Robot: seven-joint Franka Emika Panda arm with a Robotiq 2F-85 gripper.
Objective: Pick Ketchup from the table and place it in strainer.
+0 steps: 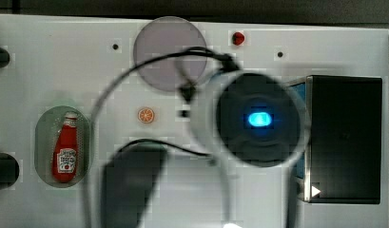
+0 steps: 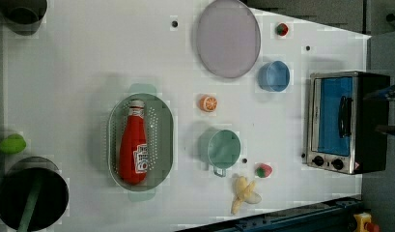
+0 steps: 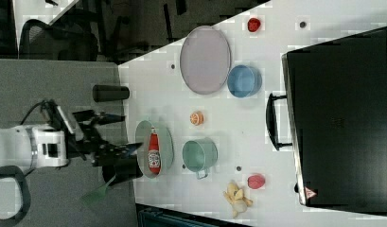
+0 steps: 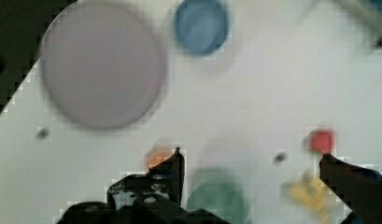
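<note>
In the top view, the ketchup [image 1: 65,148] lies inside the strainer [image 1: 41,142], cap toward the far edge of the tabletop [image 1: 63,61], with the bottle fully within the rim. The arm's blurred body covers the middle of the picture, so it stands well apart from the basket.

In the left view, the ketchup [image 2: 134,144] rests lengthwise on the dotted bottom of the strainer [image 2: 162,140], and no part of it hangs over the rim. The placing looks finished, so the step in hand is judged to be the retreat of the arm. The green cup [image 2: 224,149] and the orange slice [image 2: 208,103] stay beside the basket on the left view's right, apart from it.

In the right view, the pincer [image 3: 129,150] is high above the table, well away from the strainer [image 3: 166,142], and holds nothing, while the ketchup [image 3: 153,152] lies inside.

In the wrist view, the pincer [image 4: 249,172] has its fingers [image 4: 175,170] spread wide with nothing between them, above the lilac plate [image 4: 102,65] and blue bowl [image 4: 200,25].

To do the retreat well, the arm should keep clear of the rim and not knock the nearby cup.
</note>
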